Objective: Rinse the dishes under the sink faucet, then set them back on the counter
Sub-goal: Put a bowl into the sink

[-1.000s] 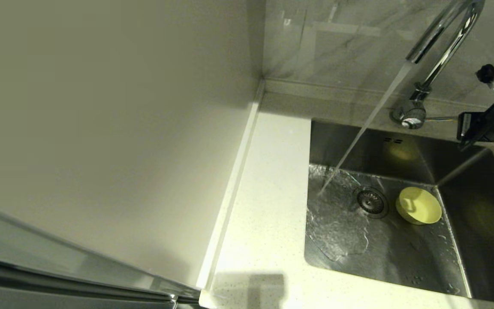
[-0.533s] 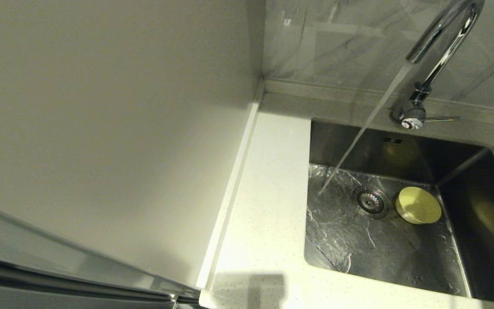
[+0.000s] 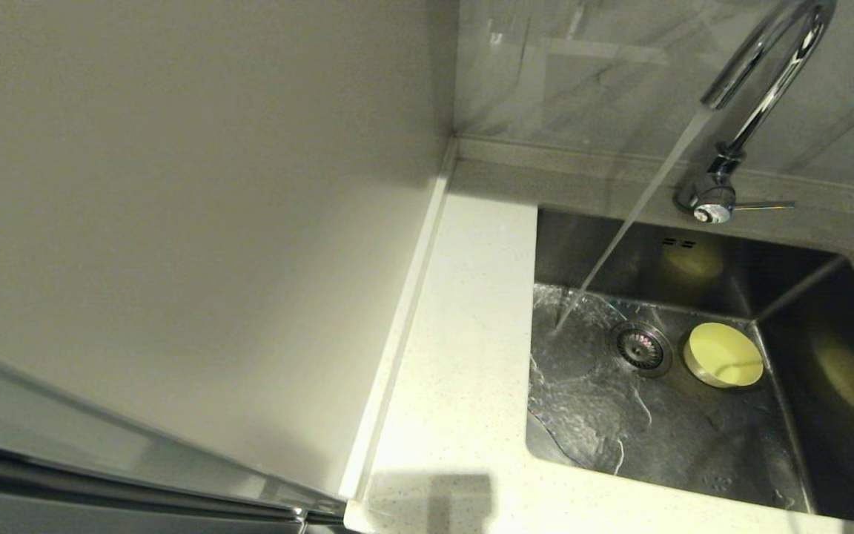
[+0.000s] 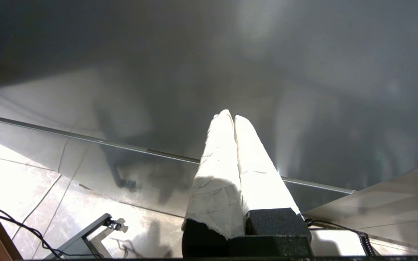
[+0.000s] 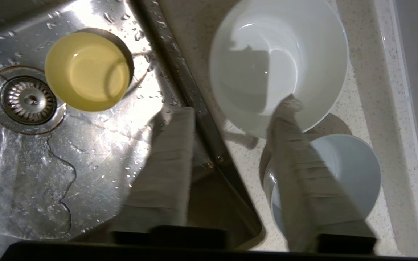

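Water runs from the chrome faucet (image 3: 764, 81) into the steel sink (image 3: 694, 445), landing left of the drain strainer (image 3: 642, 347). The pale yellow bowl (image 3: 723, 354) (image 5: 87, 70) sits upright on the sink floor just right of the strainer, out of the stream. Two white bowls (image 5: 278, 61) (image 5: 357, 170) stand side by side on the speckled counter (image 5: 243, 152) beside the sink. My right gripper (image 5: 234, 105) hangs open above the sink's rim, between the yellow bowl and the white ones, holding nothing. My left gripper (image 4: 230, 116) is shut and empty, parked away from the sink.
The faucet's thin lever (image 3: 764, 205) points right from the base. A strip of counter (image 3: 464, 334) lies left of the sink, bounded by a raised edge strip (image 3: 397, 326) and a beige wall panel (image 3: 175, 222). A puddle spreads over the sink floor (image 5: 27, 188).
My right arm, which stood by the faucet lever one second ago, has left the head view. The water keeps running and the yellow bowl has stayed put.
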Robot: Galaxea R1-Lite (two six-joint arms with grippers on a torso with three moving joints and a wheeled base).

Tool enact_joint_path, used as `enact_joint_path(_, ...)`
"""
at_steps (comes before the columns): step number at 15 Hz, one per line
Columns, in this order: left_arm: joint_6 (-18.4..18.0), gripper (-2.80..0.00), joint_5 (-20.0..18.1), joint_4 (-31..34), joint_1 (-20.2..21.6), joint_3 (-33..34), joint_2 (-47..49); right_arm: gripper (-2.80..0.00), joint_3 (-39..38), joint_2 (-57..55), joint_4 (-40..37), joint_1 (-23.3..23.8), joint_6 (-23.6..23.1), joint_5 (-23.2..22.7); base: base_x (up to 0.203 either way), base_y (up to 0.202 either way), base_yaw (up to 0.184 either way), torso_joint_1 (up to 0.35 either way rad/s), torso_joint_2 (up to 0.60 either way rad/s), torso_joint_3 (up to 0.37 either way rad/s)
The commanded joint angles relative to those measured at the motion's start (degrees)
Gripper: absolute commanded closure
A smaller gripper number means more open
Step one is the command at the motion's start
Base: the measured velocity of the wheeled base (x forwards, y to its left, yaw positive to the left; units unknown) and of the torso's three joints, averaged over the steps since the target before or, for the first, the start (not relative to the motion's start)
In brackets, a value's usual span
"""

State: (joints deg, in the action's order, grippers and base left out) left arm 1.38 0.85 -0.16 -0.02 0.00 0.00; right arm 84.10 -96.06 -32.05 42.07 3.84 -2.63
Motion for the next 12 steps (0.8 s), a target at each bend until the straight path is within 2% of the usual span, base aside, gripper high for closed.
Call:
enact_joint_path(1, 0.0, 0.0, 0.1, 0.0, 0.0, 0.0, -0.2, -2.8, 1.0, -4.1, -0.1, 0.7, -0.3, -1.3, 0.0, 0.0, 0.0, 0.0, 0.0, 0.0)
enact_joint_path(5, 0.0, 0.0, 0.1, 0.0, 0.0, 0.0, -0.2, -2.8, 1.4, -8.5, 3.2, 0.9, -6.9, -2.0, 0.0, 0.0, 0.0, 0.0, 0.0, 0.0)
enact_joint_path(7, 0.0, 0.0, 0.0, 0.0, -0.1, 0.0, -0.2, -2.8, 1.7, -10.0, 5.9, 0.9, -7.3, -1.9, 0.0, 0.0, 0.0, 0.0, 0.0, 0.0)
enact_joint_path(12, 0.0, 0.0, 0.1, 0.0, 0.0, 0.0, -0.2, -2.8, 4.3, -14.2, 6.2, 0.8, -7.4, -1.5, 0.0, 0.0, 0.0, 0.0, 0.0, 0.0)
